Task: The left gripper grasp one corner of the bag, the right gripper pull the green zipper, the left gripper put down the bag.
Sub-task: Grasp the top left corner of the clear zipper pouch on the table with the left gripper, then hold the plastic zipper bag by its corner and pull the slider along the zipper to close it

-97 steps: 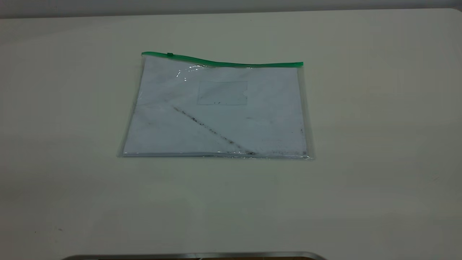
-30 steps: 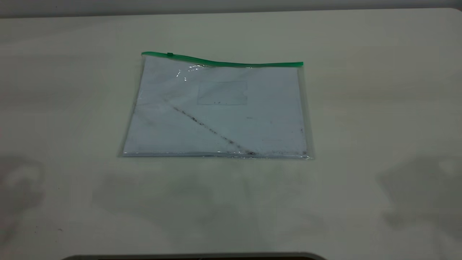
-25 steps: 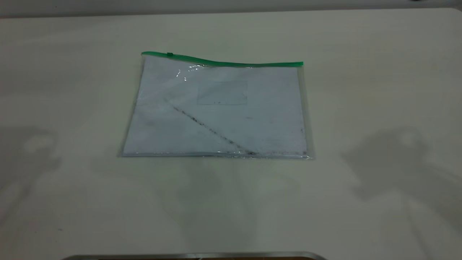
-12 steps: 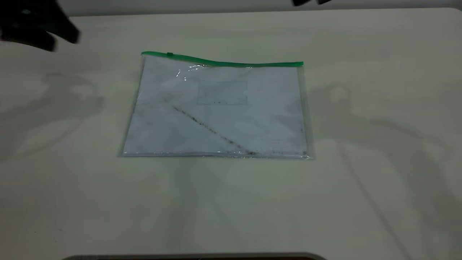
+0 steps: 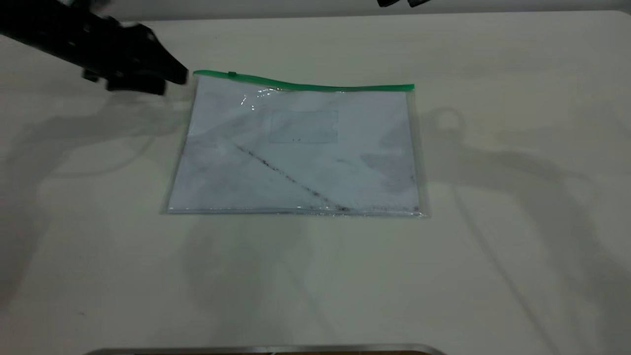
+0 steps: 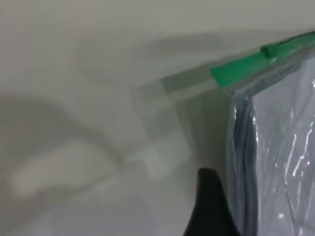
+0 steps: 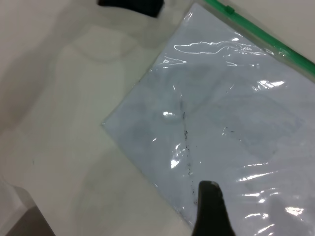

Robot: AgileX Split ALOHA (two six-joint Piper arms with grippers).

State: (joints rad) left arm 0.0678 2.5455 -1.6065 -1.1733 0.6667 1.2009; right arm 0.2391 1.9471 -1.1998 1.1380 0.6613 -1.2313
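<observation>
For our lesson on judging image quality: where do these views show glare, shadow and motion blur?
Exterior view: the left gripper is smeared by motion beside the bag; broad arm shadows fall on the table. Right wrist view: white glare streaks the bag's plastic. Left wrist view: the green zipper and its surroundings look soft, with a pale shadow beside it.

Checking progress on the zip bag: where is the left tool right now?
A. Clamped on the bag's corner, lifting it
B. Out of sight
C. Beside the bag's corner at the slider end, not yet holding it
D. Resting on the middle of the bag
C: the left tool sits just beside the corner of the bag, which lies flat on the table.
</observation>
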